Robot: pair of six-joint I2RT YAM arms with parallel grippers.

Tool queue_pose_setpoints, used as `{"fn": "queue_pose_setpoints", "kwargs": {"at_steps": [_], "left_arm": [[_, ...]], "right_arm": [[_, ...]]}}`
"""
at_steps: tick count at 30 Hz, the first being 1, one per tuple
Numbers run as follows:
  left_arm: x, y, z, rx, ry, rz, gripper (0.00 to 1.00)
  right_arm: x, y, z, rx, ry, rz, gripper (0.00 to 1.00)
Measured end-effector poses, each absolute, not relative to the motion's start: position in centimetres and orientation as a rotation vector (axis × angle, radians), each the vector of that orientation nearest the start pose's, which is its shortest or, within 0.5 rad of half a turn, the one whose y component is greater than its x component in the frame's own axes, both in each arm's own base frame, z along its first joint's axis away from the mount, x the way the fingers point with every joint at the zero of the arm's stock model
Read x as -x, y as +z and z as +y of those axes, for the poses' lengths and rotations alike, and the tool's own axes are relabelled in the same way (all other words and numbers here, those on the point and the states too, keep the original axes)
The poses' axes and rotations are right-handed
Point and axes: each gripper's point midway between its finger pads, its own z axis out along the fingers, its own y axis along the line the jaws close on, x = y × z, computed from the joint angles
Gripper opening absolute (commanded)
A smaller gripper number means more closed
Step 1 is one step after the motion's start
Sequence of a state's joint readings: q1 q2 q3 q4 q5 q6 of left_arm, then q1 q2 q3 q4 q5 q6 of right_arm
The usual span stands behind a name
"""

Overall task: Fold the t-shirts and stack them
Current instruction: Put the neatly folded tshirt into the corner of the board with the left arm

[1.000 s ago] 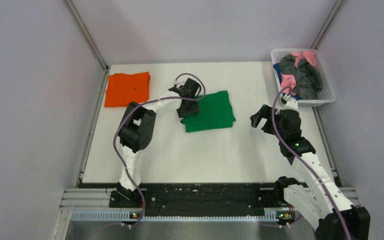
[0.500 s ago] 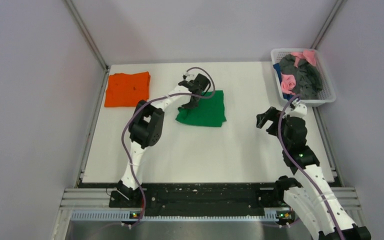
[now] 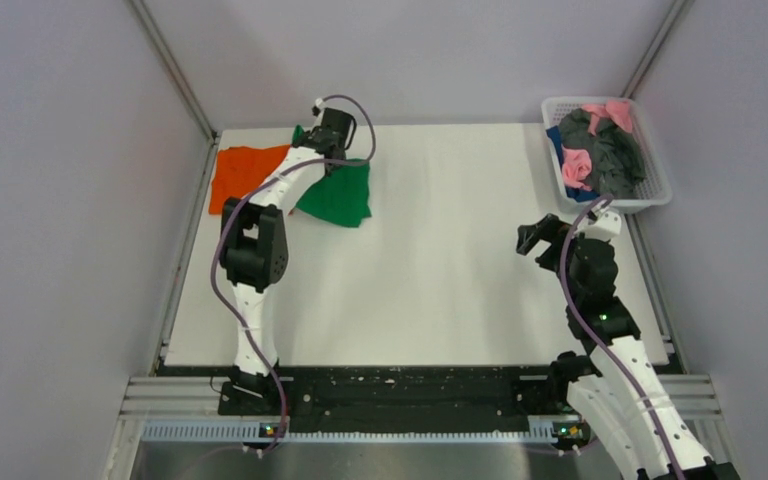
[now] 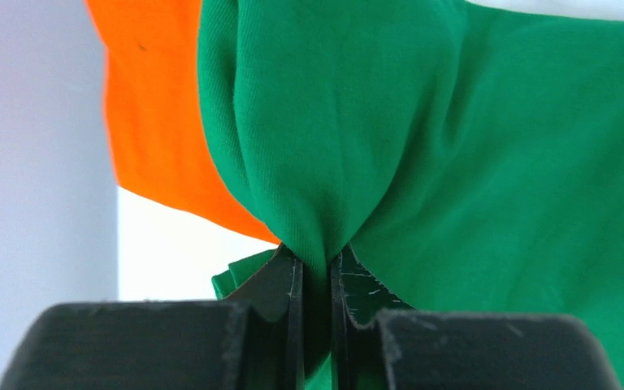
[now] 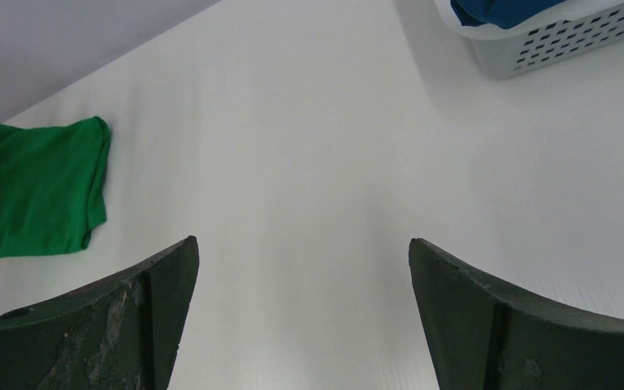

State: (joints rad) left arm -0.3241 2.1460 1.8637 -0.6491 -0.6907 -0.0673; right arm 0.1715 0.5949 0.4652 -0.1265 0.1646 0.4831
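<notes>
Top external shows green t-shirt (image 3: 338,198) dragged left, reaching orange t-shirt (image 3: 240,172)

The held t-shirt (image 3: 338,198) seemingly overlaps the flat t-shirt (image 3: 245,175) at far left, the basket (image 3: 630,207) at far right.

White basket (image 3: 632,206) on table (image 3: 440,290), far right, holding pink, grey, blue garments (image 3: 615,155)

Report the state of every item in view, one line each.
left gripper, shut on cloth
right gripper, open, empty
green t-shirt, folded, one edge bunched in the left grip
orange t-shirt, folded, lying flat
basket, heaped with garments
</notes>
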Motion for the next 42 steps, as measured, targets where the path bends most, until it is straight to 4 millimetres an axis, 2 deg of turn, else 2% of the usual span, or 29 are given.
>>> {"fn": "queue_pose_setpoints", "kwargs": {"at_steps": [6,13,20,28,36,42], "left_arm": [[-52.9,17.9,-3.0,-0.079,0.681,2.236,0.00],[-53.5,21.0,-2.1,-0.147,0.719,2.164,0.00],[-53.4,22.3,-0.9,-0.179,0.755,2.142,0.00],[-53.7,23.5,0.9,-0.133,0.732,2.120,0.00],[-53.9,23.2,4.6,-0.050,0.697,2.135,0.00],[-54.2,22.1,7.5,0.039,0.632,2.159,0.00]], "right_arm": [[-28.4,18.8,3.9,-0.401,0.308,1.799,0.99],[-28.5,18.9,3.5,-0.416,0.288,1.788,0.99],[-28.5,19.0,3.3,-0.424,0.279,1.778,0.99],[-28.5,19.0,3.2,-0.426,0.276,1.777,0.99],[-28.7,19.0,3.1,-0.431,0.270,1.774,0.99],[-28.9,18.7,3.1,-0.439,0.264,1.784,0.99]]}}
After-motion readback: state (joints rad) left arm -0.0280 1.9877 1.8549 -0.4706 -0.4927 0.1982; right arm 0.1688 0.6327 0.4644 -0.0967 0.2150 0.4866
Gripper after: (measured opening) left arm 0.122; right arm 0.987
